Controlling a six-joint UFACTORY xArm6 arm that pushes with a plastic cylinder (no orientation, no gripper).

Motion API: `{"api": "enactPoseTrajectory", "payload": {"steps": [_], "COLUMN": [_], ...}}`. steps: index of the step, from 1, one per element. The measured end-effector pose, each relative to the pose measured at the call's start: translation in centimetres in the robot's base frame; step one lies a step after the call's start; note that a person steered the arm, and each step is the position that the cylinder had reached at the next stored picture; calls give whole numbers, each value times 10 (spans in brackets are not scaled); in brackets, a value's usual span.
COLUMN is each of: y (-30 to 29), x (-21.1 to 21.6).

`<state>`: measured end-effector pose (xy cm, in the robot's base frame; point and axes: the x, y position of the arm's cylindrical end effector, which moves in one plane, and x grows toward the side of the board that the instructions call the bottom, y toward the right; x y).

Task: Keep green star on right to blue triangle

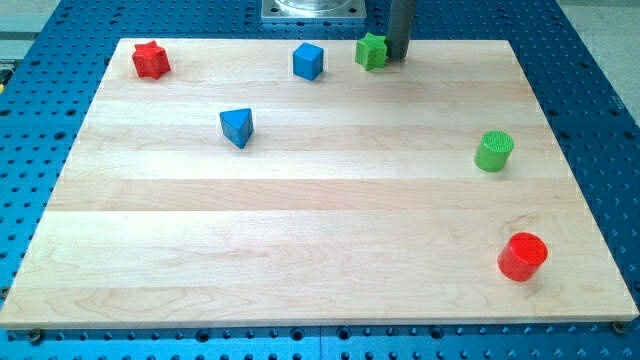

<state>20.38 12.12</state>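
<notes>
The green star lies near the top edge of the wooden board, right of the middle. The blue triangle lies lower and to the view's left of it, well apart. My tip stands at the star's right side, touching it or nearly so. The rod rises out of the view's top.
A blue cube sits left of the star. A red star is at the top left corner. A green cylinder is at the right, a red cylinder at the lower right. The board lies on a blue perforated table.
</notes>
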Motion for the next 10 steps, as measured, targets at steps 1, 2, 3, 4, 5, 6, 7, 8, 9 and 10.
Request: {"api": "enactPoseTrajectory", "payload": {"steps": [1, 2, 3, 4, 5, 6, 7, 8, 9, 10], "y": [-33, -109, -182, -188, -183, -130, -77, -75, -74, -74], "x": [0, 19, 85, 111, 51, 34, 53, 108, 127, 131]}}
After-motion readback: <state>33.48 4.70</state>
